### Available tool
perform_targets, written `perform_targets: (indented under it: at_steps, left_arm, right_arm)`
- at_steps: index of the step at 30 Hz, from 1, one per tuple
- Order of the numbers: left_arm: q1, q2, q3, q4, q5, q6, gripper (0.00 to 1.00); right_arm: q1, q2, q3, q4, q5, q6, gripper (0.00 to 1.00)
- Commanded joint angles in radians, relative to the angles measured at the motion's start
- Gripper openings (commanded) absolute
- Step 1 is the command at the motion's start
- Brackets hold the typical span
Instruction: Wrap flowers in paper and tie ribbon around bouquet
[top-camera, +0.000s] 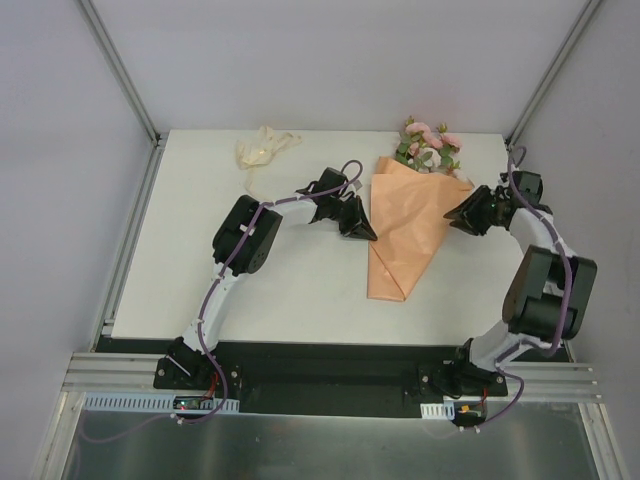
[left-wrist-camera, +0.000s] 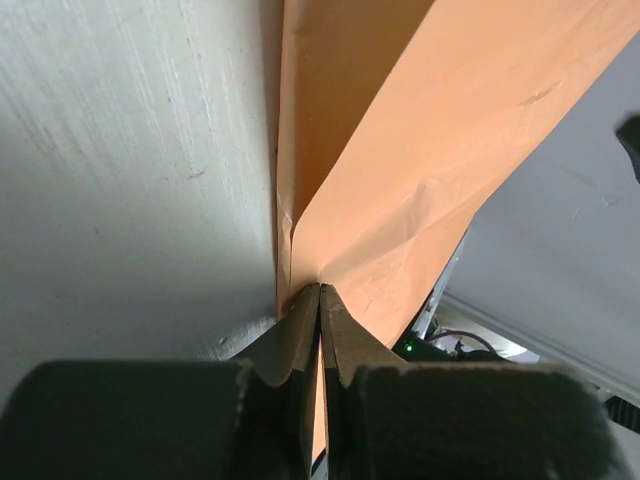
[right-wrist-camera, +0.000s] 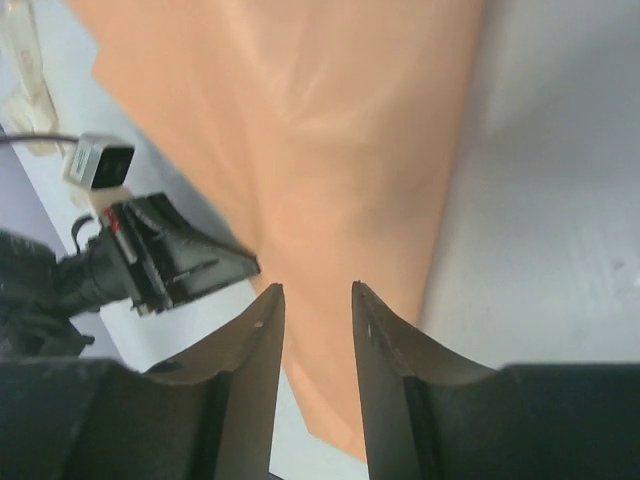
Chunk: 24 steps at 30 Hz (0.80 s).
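Note:
The bouquet lies on the white table: peach-orange paper (top-camera: 405, 230) folded into a cone, with pink flowers (top-camera: 430, 145) and green leaves sticking out at its far end. My left gripper (top-camera: 364, 230) is shut on the paper's left edge. In the left wrist view the fingertips (left-wrist-camera: 305, 300) meet on the fold of the paper (left-wrist-camera: 400, 150), with an orange strip showing between them. My right gripper (top-camera: 455, 218) stands open at the cone's right edge. In the right wrist view its jaws (right-wrist-camera: 317, 288) are apart, with nothing between them and the paper (right-wrist-camera: 330, 150) beyond. The cream ribbon (top-camera: 262, 150) lies bunched at the far left.
The table (top-camera: 300, 285) is bounded by grey walls and slanted aluminium posts (top-camera: 120, 70) at the back corners. A black strip and metal rail (top-camera: 330, 375) run along the near edge by the arm bases. The left gripper (right-wrist-camera: 190, 265) shows in the right wrist view.

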Motion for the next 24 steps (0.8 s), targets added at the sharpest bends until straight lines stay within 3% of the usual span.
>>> perform_targets:
  at_steps: [1,3,5,6,10,14,19,24]
  left_arm:
    - [-0.003,0.002,-0.002,-0.09,-0.02,0.068,0.0]
    - [-0.005,0.001,-0.002,-0.092,-0.018,0.068,0.0]
    - [-0.006,0.004,0.0,-0.092,-0.008,0.069,0.0]
    - [-0.006,0.004,0.001,-0.09,-0.005,0.078,0.0]
    - [-0.011,-0.05,-0.04,-0.092,-0.043,0.115,0.0]
    - [-0.011,-0.086,-0.043,-0.095,-0.038,0.127,0.05]
    - [-0.048,-0.229,-0.115,-0.109,-0.083,0.164,0.11]
    - [-0.092,-0.278,-0.099,-0.095,-0.12,0.132,0.08]
  right_arm:
    - [0.078,-0.281,-0.13,-0.02,0.102,-0.063,0.39]
    - [0.18,-0.312,-0.16,-0.012,0.015,-0.061,0.41]
    - [0.263,-0.302,-0.203,0.005,-0.023,-0.055,0.37]
    - [0.335,-0.302,-0.229,0.026,-0.009,-0.028,0.24]
    - [0.441,-0.306,-0.391,0.23,0.054,0.069,0.03]
    - [0.486,-0.211,-0.399,0.216,0.118,0.043,0.01]
    - [0.507,-0.223,-0.441,0.235,0.155,0.032,0.01]
    - [0.509,-0.213,-0.424,0.229,0.155,0.026,0.01]
